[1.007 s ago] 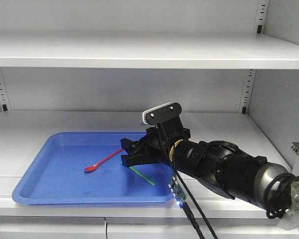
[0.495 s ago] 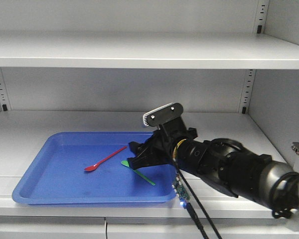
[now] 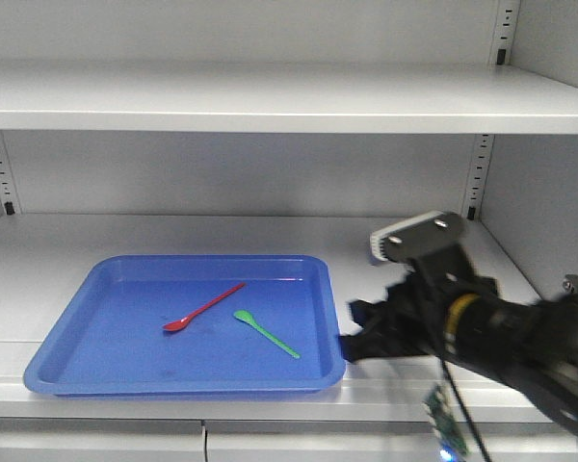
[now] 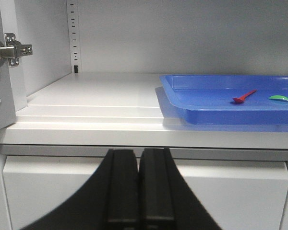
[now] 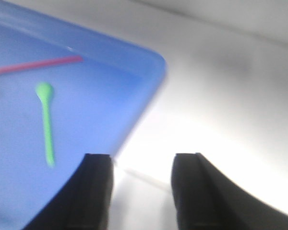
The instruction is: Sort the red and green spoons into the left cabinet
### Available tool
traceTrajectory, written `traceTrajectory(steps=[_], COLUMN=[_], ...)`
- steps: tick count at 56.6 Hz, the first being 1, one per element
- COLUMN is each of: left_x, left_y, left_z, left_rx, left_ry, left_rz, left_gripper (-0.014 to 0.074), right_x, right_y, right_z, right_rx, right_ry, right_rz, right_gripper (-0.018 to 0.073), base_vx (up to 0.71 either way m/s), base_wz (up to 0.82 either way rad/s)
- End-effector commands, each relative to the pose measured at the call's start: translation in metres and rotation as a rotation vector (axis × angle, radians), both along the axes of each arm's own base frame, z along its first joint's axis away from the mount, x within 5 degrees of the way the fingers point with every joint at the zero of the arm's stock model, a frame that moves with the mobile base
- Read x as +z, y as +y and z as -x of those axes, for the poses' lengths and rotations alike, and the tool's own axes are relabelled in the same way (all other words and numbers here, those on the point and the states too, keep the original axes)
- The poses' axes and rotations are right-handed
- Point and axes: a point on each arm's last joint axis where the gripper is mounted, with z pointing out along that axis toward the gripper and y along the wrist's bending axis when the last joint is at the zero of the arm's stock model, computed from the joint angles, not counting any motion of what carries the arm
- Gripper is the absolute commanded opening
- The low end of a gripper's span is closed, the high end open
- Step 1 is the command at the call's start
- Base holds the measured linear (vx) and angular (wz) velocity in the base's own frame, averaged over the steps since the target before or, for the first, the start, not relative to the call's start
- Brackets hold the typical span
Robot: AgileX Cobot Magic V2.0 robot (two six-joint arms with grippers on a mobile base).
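Holding nothing, my right gripper [image 5: 137,191] has its fingers apart at the lower right of the front view, off the blue tray [image 3: 77,318]. Inside the tray, the red spoon [image 3: 204,308] and green spoon [image 3: 266,333] lie near each other on the cabinet shelf [image 3: 270,231], so both look delivered. My left gripper [image 4: 138,191] is pressed together, idle outside the front view.

The right arm reaches in from the lower right of the front view, its black wrist blurred, a small camera bracket sitting on top. The right gripper [image 5: 141,187] shows 2 dark fingers [image 5: 97,189] parted with a clear gap between them, holding nothing. The left gripper [image 4: 138,187] points level and forward, its 2 fingers pressed together, apparently with nothing between them.
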Motion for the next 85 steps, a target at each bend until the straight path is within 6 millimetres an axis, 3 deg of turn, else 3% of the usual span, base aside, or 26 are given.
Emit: traceTrajectory(steps=[1,12,21,36,61,68,85], left_x=[0.007,0.007,0.007,0.007,0.007,0.007,0.007], left_y=[-0.001,-0.001,-0.001,-0.001,-0.001,-0.001,-0.001], left_z=[-0.001,-0.001,-0.001,-0.001,-0.001,-0.001,-0.001], left_rx=[-0.011,-0.011,-0.011,-0.011,-0.011,-0.011,-0.011], left_ry=[-0.063,-0.063,-0.063,-0.063,-0.063,-0.063,-0.063], left_rz=[0.017,0.017,0.017,0.017,0.017,0.017,0.017], left_gripper=[-0.0008,-0.0008,-0.0008,-0.0008,-0.0008,-0.0008,-0.0008], right_x=[0.022,0.014,-0.008,-0.045,-0.090,-0.107,-0.110], right_y=[-0.021,-0.052,-0.068,-0.091,-0.108,-0.111,-0.118], right_z=[0.024,0.070,0.107,0.158,0.220,0.233,0.247], right_rx=[-0.020,-0.047,-0.043,-0.110,-0.128,-0.125,-0.158], right_ry=[-0.090,-0.124,-0.139,-0.171,-0.325,-0.368,-0.406], right_rz=[-0.065,-0.033,-0.015,-0.131,-0.195,-0.208,-0.194], right_gripper=[0.0268,0.0106,-0.0016,-0.0009,-0.0009,-0.0009,-0.0009], base_vx=[0.00,0.00,0.00,0.00,0.00,0.00,0.00], base_wz=[0.00,0.00,0.00,0.00,0.00,0.00,0.00])
